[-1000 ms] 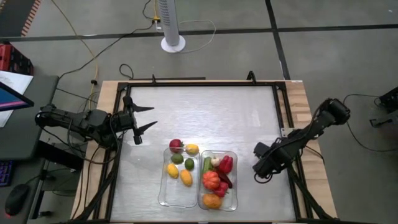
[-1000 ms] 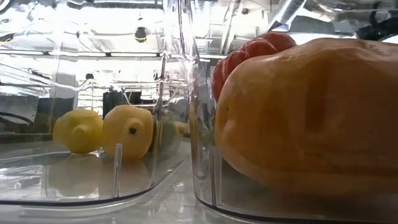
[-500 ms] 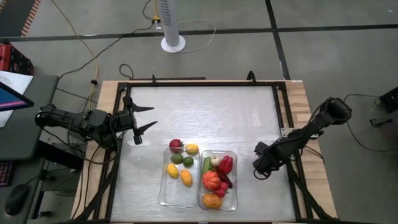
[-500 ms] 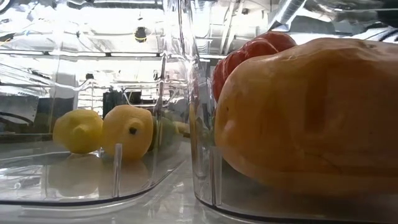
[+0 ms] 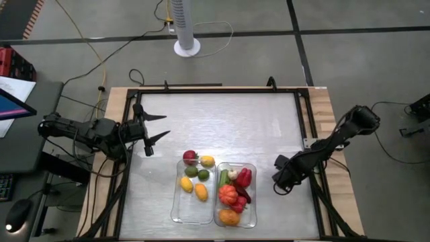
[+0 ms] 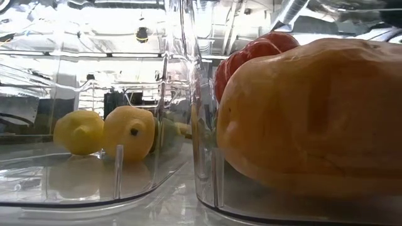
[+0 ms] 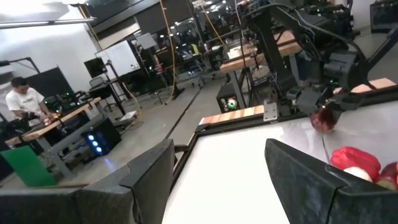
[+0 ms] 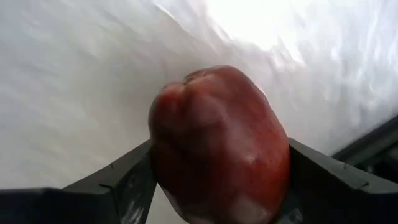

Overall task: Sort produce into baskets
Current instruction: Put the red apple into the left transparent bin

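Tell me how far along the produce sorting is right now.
Nearly done. The left basket holds yellow, green and red pieces, the right basket holds red, orange and green ones, and nothing lies loose on the table. The right gripper, just right of the baskets, grips a dark red fruit that still needs placing. The left gripper waits open at the table's left edge.
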